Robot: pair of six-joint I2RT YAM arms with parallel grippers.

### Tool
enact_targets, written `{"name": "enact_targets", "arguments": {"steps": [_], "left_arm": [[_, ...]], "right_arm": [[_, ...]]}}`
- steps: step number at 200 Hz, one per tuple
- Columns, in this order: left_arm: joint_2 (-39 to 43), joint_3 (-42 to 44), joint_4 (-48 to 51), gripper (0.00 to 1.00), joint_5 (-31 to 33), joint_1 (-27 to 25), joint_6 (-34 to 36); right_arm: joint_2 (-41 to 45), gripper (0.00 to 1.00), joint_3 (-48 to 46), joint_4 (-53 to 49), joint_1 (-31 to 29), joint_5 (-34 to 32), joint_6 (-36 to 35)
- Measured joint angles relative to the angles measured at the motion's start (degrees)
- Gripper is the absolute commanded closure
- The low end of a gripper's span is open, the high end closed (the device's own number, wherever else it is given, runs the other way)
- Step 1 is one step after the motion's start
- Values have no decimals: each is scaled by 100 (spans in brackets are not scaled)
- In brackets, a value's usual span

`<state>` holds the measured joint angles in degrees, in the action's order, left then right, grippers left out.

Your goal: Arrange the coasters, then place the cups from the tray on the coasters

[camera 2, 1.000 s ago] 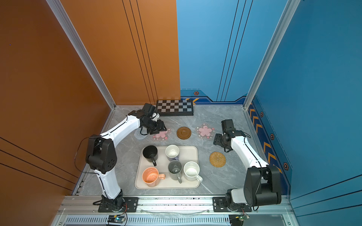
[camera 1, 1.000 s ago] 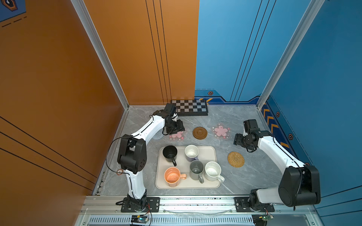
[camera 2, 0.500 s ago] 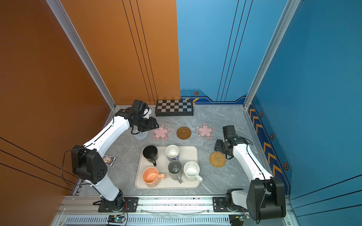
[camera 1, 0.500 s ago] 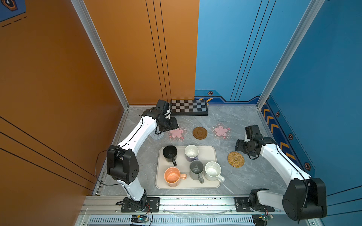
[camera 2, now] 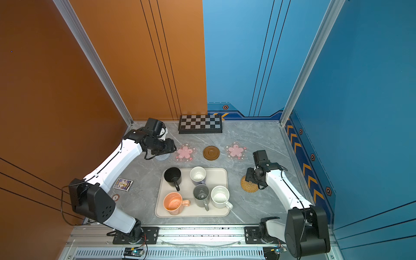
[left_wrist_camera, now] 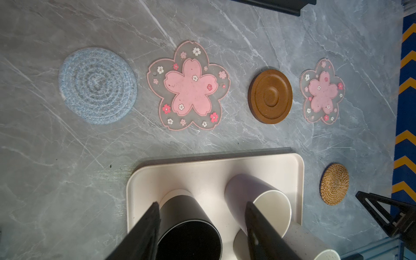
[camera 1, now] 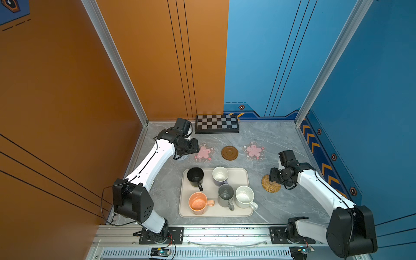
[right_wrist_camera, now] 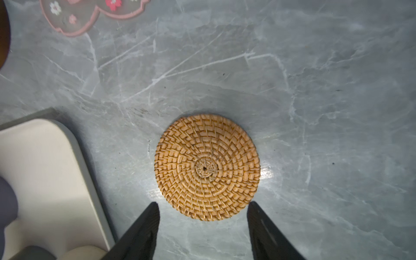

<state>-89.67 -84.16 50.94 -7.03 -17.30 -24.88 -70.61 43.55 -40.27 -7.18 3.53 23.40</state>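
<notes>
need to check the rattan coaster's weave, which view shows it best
Right wrist view: the rattan coaster is whole, close and centred, weave sharp. In both top views it is small, partly hidden by the right gripper. The left wrist view shows it whole but small.

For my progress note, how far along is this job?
Done: a pale blue woven round coaster, two pink flower-shaped coasters and a brown round wooden coaster lie in a row. In hand: open right gripper at the tan rattan coaster. Left: all five mugs on the cream rectangular tray.
</notes>
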Motion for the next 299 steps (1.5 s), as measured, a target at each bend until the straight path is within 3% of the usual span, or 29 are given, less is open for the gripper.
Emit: {"name": "enact_targets", "arguments": {"steps": [32, 70, 216, 299], "left_arm": [[0, 50, 13, 39, 79, -39, -20], [-2, 50, 13, 39, 107, -55, -22], [-66, 107, 13, 39, 216, -66, -46], [-76, 138, 15, 39, 372, 13, -72]], "right_arm": [[-48, 78, -44, 48, -44, -11, 68], [-184, 100, -133, 111, -90, 81, 59], [-927, 100, -348, 533, -153, 144, 76], [-1493, 100, 157, 538, 11, 81, 109]]}}
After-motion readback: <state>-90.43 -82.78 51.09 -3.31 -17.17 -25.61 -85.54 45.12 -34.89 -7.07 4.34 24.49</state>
